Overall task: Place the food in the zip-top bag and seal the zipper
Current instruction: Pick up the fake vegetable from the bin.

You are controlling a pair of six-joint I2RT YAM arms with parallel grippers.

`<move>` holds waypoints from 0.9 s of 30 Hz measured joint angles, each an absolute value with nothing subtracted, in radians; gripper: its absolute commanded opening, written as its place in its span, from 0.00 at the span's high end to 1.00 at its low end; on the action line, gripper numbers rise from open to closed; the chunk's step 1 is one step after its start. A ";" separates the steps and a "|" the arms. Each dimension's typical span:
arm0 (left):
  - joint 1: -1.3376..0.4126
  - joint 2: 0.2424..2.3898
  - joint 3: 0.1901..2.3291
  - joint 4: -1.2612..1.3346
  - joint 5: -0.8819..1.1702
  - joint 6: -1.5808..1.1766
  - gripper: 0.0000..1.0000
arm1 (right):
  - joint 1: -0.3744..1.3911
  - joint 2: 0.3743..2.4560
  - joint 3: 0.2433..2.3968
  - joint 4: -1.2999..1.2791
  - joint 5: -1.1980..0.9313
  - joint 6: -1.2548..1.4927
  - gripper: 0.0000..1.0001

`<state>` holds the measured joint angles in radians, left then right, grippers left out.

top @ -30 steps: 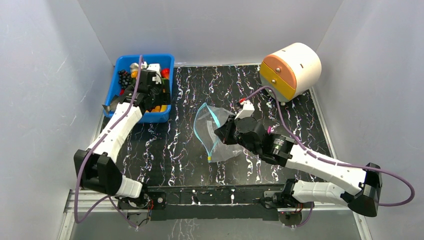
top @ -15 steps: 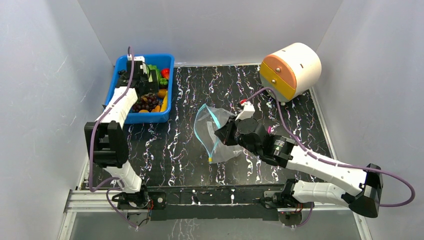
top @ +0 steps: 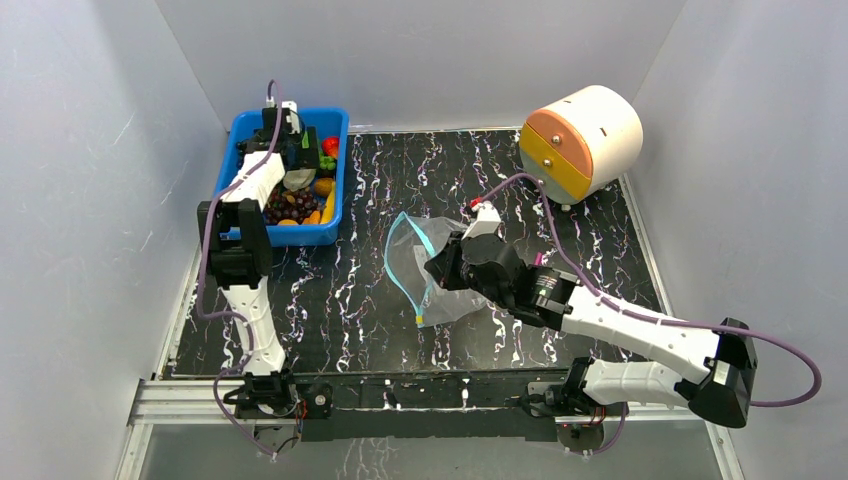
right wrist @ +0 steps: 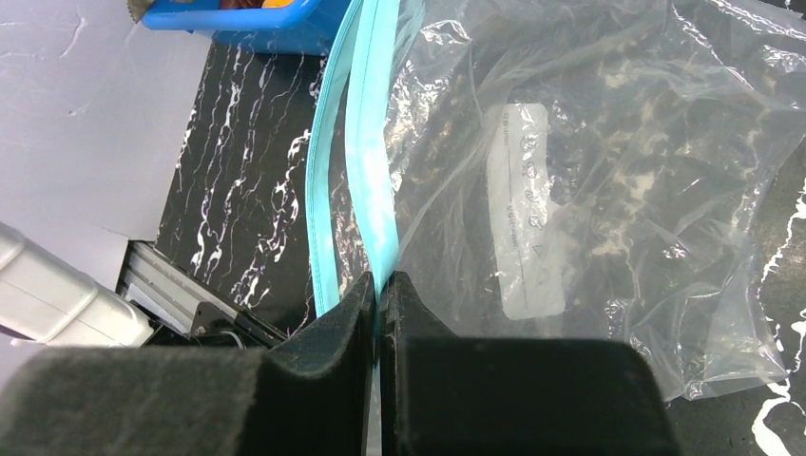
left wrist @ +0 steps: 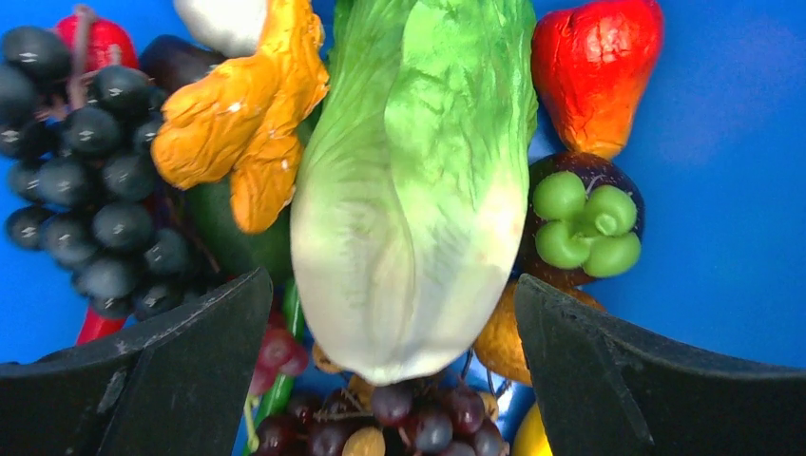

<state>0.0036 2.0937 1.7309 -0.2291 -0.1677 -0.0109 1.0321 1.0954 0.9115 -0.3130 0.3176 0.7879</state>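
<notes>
Left end effector [left wrist: 390,290] is spread wide, a finger each side of the lettuce head [left wrist: 409,180] in the blue bin [left wrist: 732,247], with the grape bunch [left wrist: 86,180] crowding its left. Right end effector [right wrist: 380,290] is pinching the zipper [right wrist: 369,142]. The zip-top bag [right wrist: 589,190] is held up over the desk [top: 340,290], near the bin but not touching it.

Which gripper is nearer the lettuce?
Left. The left gripper, open, hovers over the lettuce in the blue bin; the right gripper is mid-table, pinching the zipper.
</notes>
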 measured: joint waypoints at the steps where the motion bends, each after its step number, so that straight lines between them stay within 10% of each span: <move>1: 0.005 2.112 1.747 -0.233 -0.164 -0.008 0.01 | 1.032 1.099 0.915 -0.313 0.319 0.788 1.00; 18: 0.005 2.251 1.866 -0.293 -0.176 0.007 0.03 | 1.032 1.140 0.935 -0.310 0.320 0.786 1.00; 27: 0.005 2.252 1.864 -0.290 -0.173 -0.006 0.40 | 1.032 1.139 0.935 -0.310 0.324 0.786 1.00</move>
<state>0.0051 2.2524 1.8637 -0.2905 -0.1726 -0.0063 1.0317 1.1393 0.9352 -0.3103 0.3241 0.7860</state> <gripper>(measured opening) 0.695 0.020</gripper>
